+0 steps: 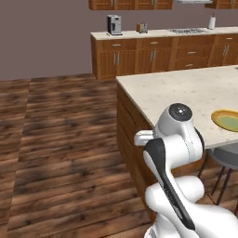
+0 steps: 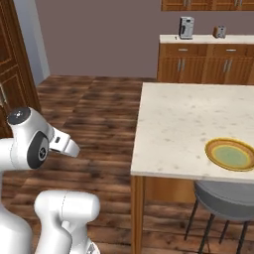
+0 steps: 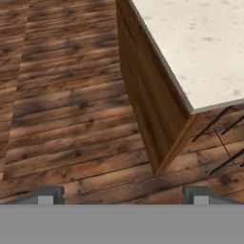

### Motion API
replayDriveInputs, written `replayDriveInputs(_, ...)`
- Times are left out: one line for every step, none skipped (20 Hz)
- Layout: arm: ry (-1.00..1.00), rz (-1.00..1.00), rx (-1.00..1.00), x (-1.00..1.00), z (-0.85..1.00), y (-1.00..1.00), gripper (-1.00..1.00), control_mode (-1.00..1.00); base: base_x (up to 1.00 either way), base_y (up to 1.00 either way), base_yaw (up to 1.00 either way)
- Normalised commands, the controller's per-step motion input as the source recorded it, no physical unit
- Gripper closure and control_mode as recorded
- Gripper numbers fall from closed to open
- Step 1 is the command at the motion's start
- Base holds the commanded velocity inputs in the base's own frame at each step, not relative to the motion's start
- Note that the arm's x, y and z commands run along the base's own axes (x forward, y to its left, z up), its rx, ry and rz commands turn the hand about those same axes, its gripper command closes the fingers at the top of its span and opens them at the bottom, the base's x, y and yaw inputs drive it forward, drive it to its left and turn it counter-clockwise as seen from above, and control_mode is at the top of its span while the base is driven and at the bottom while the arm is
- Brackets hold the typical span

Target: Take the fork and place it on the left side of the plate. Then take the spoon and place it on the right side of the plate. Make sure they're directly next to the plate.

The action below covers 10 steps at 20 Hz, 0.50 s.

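Yellow with a golden rim, the plate (image 2: 231,154) lay near the right front edge of the pale stone bench (image 2: 178,124). The claw (image 3: 123,195) hung wide open and empty above the wooden floor (image 3: 66,109).

The white arm is folded high and close over its base, near the island counter (image 1: 186,88) corner. The gripper (image 3: 123,194) is held open, its fingertips (image 3: 46,195) spread wide, angled down beside that corner.

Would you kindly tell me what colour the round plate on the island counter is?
The round shallow plate is yellow-green with a darker golden rim, clearest in the right base view.
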Motion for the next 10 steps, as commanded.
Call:
replayDriveInputs(0.00,0.00,0.00,0.00,0.00,0.00,-1.00,1.00,0.51,1.00,-0.09)
replayDriveInputs(0.00,0.00,0.00,0.00,0.00,0.00,-1.00,1.00,0.59,0.98,-0.10)
replayDriveInputs(0.00,0.00,0.00,0.00,0.00,0.00,-1.00,1.00,0.73,0.95,-0.13)
replayDriveInputs(0.00,0.00,0.00,0.00,0.00,0.00,-1.00,1.00,0.76,0.94,-0.14)
replayDriveInputs(0.00,0.00,0.00,0.00,0.00,0.00,-1.00,1.00,0.80,0.93,-0.14)
replayDriveInputs(0.00,0.00,0.00,0.00,0.00,0.00,-1.00,1.00,0.91,0.90,-0.17)
replayDriveInputs(0.00,0.00,0.00,0.00,0.00,0.00,-1.00,1.00,0.95,0.88,-0.18)
replayDriveInputs(0.00,0.00,0.00,0.00,0.00,0.00,-1.00,1.00,1.00,0.82,-0.19)
replayDriveInputs(0.00,0.00,0.00,0.00,0.00,0.00,-1.00,1.00,1.00,0.77,-0.21)
replayDriveInputs(0.00,0.00,0.00,0.00,0.00,0.00,-1.00,1.00,1.00,0.67,-0.21)
